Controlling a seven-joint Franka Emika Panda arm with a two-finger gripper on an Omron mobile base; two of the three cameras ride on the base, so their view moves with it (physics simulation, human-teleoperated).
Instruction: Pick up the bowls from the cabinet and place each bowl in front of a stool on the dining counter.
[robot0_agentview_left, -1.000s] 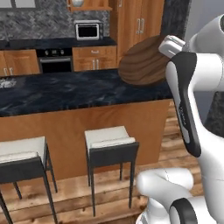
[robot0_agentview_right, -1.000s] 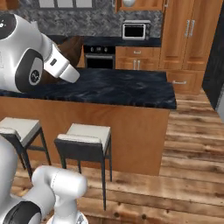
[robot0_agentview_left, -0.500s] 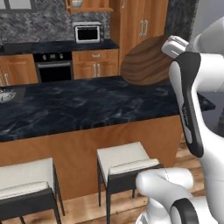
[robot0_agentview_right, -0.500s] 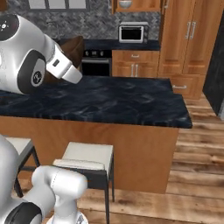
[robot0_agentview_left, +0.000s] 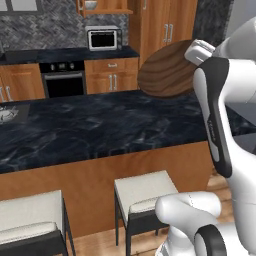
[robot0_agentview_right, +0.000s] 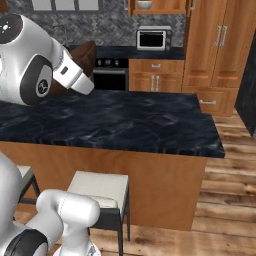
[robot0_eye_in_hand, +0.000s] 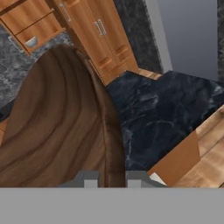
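— One wooden bowl (robot0_agentview_left: 167, 70) up in the air, tipped on edge, pinched at its rim by the gripper (robot0_eye_in_hand: 110, 177). Hanging over the far right stretch of the counter (robot0_agentview_left: 95, 127), not touching it.

— Jaws?

— Pressed nearly together on the rim, one finger on each side of the bowl's wall.

— And below?

— Two stools (robot0_agentview_left: 142, 192) tucked against the counter's near edge, pale seats on dark frames. Black marbled top with white veins, brown wooden front.

— Second bowl?

— Pale one (robot0_agentview_right: 144, 5), small and far, sitting on the open shelf of the cabinet (robot0_agentview_right: 162, 7) above the microwave (robot0_agentview_right: 153, 38).
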